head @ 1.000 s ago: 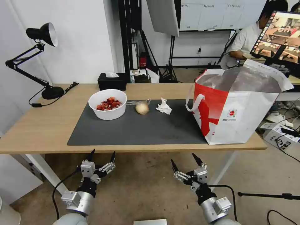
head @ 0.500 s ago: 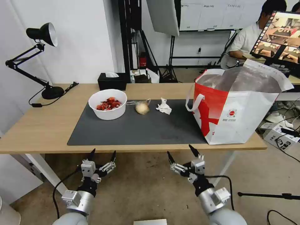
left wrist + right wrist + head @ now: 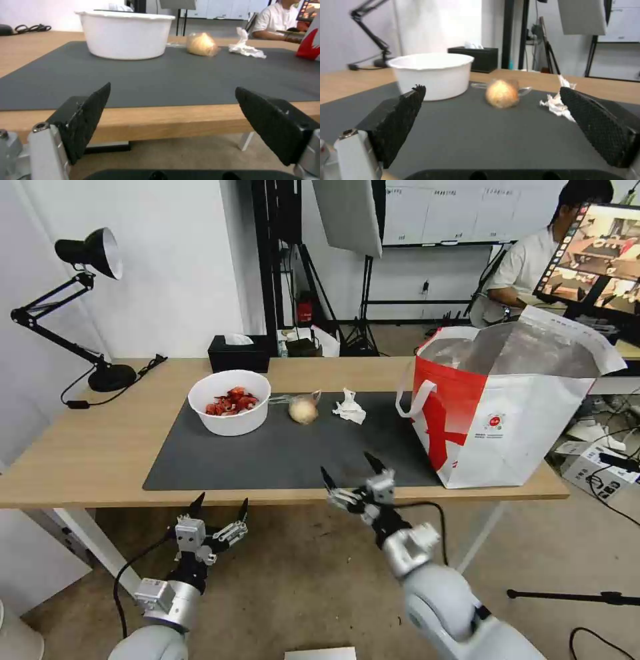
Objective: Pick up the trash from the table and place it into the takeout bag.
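Note:
On the dark grey mat (image 3: 287, 453) of the table (image 3: 87, 453) stand a white bowl of red scraps (image 3: 230, 402), a clear bag with a yellowish lump (image 3: 303, 410) and a crumpled white tissue (image 3: 349, 408). The red-and-white takeout bag (image 3: 507, 413) stands open at the table's right end. My right gripper (image 3: 347, 471) is open over the mat's front edge, pointed at the lump (image 3: 502, 93) and tissue (image 3: 557, 105). My left gripper (image 3: 220, 505) hangs open below the table's front edge, facing the bowl (image 3: 125, 35).
A black tissue box (image 3: 239, 353) sits behind the bowl. A black desk lamp (image 3: 90, 307) with its cord stands at the back left corner. The table's left part is bare wood. A person sits at a monitor (image 3: 593, 253) in the room behind.
My right gripper has risen from below the table edge and moved forward and left, over the mat's front edge. The left gripper has stayed in place.

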You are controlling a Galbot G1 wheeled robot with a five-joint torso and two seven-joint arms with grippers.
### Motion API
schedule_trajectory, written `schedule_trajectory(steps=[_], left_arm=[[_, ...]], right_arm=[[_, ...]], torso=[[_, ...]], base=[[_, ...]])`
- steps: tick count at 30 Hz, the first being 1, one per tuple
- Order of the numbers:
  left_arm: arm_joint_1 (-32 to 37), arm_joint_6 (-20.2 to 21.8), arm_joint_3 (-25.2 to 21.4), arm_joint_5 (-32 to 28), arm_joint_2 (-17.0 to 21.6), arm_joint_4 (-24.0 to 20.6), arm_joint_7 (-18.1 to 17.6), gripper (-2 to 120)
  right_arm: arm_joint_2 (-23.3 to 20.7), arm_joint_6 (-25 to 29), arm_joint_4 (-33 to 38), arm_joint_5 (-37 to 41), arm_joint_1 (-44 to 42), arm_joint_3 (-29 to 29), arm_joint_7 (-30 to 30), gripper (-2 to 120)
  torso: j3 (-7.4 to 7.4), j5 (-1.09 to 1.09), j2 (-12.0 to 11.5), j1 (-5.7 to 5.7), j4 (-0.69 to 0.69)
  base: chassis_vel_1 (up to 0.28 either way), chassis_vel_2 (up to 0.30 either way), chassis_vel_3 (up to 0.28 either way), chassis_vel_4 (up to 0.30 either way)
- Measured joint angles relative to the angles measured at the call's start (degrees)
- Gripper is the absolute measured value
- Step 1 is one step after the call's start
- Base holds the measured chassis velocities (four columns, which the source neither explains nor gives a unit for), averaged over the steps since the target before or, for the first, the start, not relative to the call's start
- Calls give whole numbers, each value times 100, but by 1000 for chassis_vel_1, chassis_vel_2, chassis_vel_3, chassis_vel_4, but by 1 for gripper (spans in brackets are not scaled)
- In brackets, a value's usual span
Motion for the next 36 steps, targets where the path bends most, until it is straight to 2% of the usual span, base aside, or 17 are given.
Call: schedule_trajectory(steps=[4, 7, 12, 18, 29, 36], left_arm=[[37, -1, -43, -1, -29, -1, 0, 100], [45, -1, -92, -3, -37, -2, 0, 100], [58, 0, -124, -20, -13, -25, 0, 100], [87, 1, -155, -70, 7, -73, -3, 100], [154, 0, -174, -74, -12, -158, -3, 100], [209, -1, -193, -101, 7, -189, -2, 100]], right_arm=[[129, -397, -345, 294, 660, -267, 454, 100], [218, -797, -738, 692, 1181, -411, 1025, 100], [283, -995, -1141, 878, 1580, -473, 1368, 100], [481, -1370, -1941, 1373, 2436, -553, 1991, 100], [788, -1648, -2930, 1467, 3139, -616, 2227, 100], [904, -1702, -3245, 1431, 3229, -578, 2227, 100]], torso=[[0, 0, 0, 0, 0], [0, 0, 0, 0, -1], [0, 1, 0, 0, -1], [0, 1, 0, 0, -1], [-1, 0, 0, 0, -1], [-1, 0, 1, 0, -1]], base=[[0, 0, 0, 0], [0, 0, 0, 0], [0, 0, 0, 0], [0, 0, 0, 0], [0, 0, 0, 0], [0, 0, 0, 0]])
